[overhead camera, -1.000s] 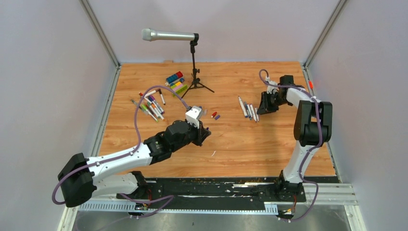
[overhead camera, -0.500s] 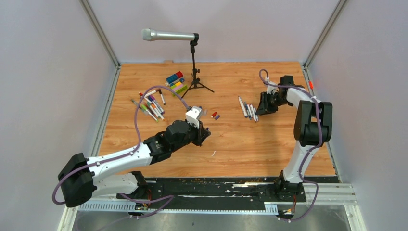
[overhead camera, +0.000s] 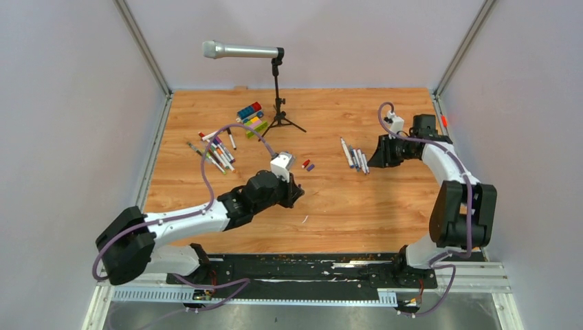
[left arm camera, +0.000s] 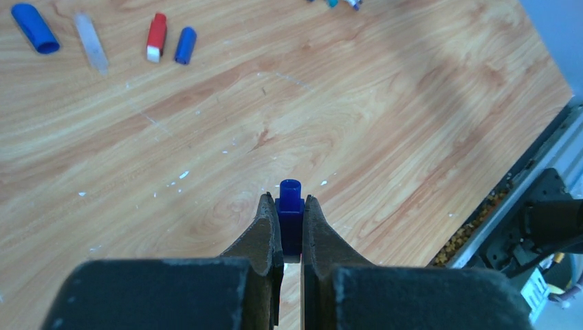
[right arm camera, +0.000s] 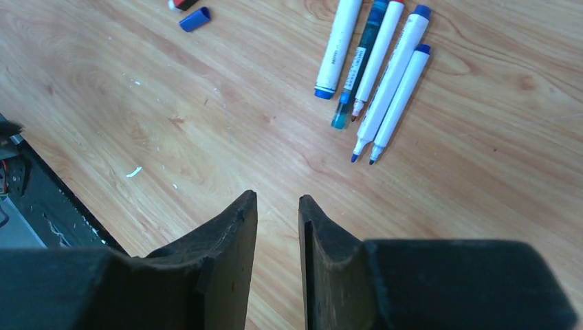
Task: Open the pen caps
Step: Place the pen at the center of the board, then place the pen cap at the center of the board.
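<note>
1. Closest to the near edge of the table (overhead camera: 385,223), over bare wood around its middle, the left gripper (left arm camera: 291,206) is clenched on a blue cap (left arm camera: 290,190). It pinches the cap low down, so the closed end pokes out past the fingertips.
2. That cap looks to be already off its pen, so the step in hand is probably setting it down. To do that well, lower it until it nearly meets the wood. Part the jaws only slightly so the stubby cap does not roll, and drop it by the loose caps (left arm camera: 157,36) just beyond, away from any pen.
3. Toward the right edge, the right gripper (right arm camera: 276,201) is released. Its jaws stand narrowly apart with nothing between them, and it hangs just beside a row of uncapped pens (right arm camera: 385,69) with bare nibs.
4. Farther back, near the left edge, lies a pile of pens (overhead camera: 216,148). Their coloured ends suggest the caps are on, but they are too small to be sure. These would be the work left.
5. Near the far edge are toy blocks (overhead camera: 251,115) and a microphone (overhead camera: 240,50) on its stand.
6. Only the left wrist view shows the held cap, which the gripper hides from above. Only the right wrist view shows the exposed nibs. Only the top view shows the far pile and both arms together.
</note>
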